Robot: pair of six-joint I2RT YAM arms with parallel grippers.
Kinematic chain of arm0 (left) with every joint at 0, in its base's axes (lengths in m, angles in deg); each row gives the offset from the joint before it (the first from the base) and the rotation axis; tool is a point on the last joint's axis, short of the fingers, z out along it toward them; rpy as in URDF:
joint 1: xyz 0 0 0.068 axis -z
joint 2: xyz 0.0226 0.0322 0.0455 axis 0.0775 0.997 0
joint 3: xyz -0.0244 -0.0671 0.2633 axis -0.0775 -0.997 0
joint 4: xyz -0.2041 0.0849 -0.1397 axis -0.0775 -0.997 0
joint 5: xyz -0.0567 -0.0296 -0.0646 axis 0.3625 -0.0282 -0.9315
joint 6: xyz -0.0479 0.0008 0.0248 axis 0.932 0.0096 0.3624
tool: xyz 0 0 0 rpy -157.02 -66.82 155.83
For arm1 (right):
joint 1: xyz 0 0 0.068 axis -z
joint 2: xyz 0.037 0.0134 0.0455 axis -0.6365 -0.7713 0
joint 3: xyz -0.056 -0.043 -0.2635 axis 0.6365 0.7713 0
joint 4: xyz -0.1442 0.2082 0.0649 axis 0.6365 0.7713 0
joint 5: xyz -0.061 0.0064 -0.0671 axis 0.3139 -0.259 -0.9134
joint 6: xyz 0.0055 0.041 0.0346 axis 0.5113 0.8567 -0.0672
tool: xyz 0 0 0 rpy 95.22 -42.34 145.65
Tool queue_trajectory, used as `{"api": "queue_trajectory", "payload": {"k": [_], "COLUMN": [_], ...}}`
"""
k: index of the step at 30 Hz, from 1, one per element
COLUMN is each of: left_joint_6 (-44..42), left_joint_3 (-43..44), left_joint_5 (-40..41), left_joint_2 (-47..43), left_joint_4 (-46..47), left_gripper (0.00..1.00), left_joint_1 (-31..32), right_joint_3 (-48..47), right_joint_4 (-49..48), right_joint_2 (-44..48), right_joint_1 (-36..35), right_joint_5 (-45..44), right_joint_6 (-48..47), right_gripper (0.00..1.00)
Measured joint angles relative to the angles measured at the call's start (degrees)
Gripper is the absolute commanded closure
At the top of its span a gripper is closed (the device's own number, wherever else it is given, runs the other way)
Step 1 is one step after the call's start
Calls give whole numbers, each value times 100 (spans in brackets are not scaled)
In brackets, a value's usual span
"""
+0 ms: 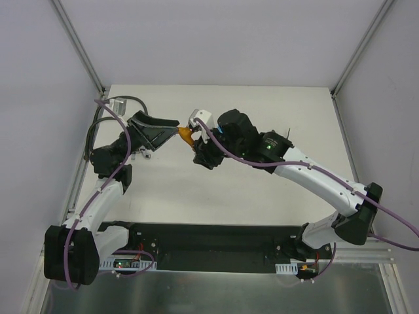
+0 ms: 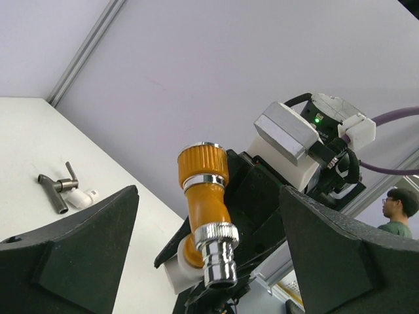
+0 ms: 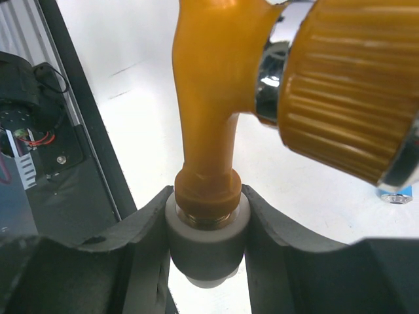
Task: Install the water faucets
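1. Grip, right side: my right hand is closed narrow on the white fitting, one finger against each side of its round collar. The orange faucet stands out of that fitting by its base. I judge I hold the fitting and not the faucet so that the faucet's body stays free to be turned into it.
2. Both are held up off the table, between my two arms (roughly over its middle, seen from above). That leaves the faucet open to my other hand from the side.
3. My left hand is wide open and holds nothing. Its two fingers stand either side of the faucet with a clear gap on each side, touching neither it nor the right hand.
4. From my left wrist the faucet sits midway between the fingers, ribbed knob uppermost and silver end pointing down toward the camera. It looks to lie at or just beyond the tips (I cannot tell which), so closing here may catch only its near part.
5. A grey faucet lies on the table well apart, with a white elbow touching it. It is nowhere near either hand.
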Motion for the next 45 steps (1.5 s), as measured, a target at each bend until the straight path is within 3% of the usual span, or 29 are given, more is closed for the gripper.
{"api": "queue_trajectory", "payload": {"k": [13, 16, 17, 18, 20, 21, 25, 29, 40, 42, 43, 45], "left_joint_6": [-24, -70, -96, -116, -142, -201, -382, -518, -37, 79, 107, 170], "left_joint_3": [391, 466, 481, 485, 496, 505, 514, 514, 407, 391, 385, 345], "left_joint_5": [-560, -686, -715, -734, -774, -798, -861, -837, -636, -555, -527, -444], "left_joint_2": [225, 278, 282, 282, 284, 282, 280, 243, 199, 199, 199, 199], "left_joint_4": [-234, -337, -382, -417, -472, -498, -636, -723, -374, -313, -286, -247], "left_gripper": [22, 28, 32, 45, 59, 73, 98, 100, 100, 100, 100, 100], "left_joint_1": [37, 109, 138, 153, 188, 190, 177, 179, 179, 173, 170, 170], "right_joint_3": [-214, -280, -291, -302, -319, -323, -330, -321, 452, 466, 468, 505], "right_joint_4": [254, 256, 256, 258, 260, 262, 262, 238, -1342, -1552, -1615, -1711], "right_joint_2": [-118, -142, -151, -155, -164, -164, -162, -157, 11, -46, -63, -68], "right_joint_1": [-44, -55, -57, -66, -70, -70, -57, 120, 1154, 1226, 1244, 1268], "right_joint_5": [-168, -173, -175, -175, -173, -168, -136, 299, 3460, 3731, 3794, 3849], "right_joint_6": [-203, -219, -223, -225, -227, -232, -216, -107, 1674, 2004, 2092, 2201], "right_gripper": [98, 98, 99, 98, 98, 98, 98, 98, 98, 89, 71, 53]}}
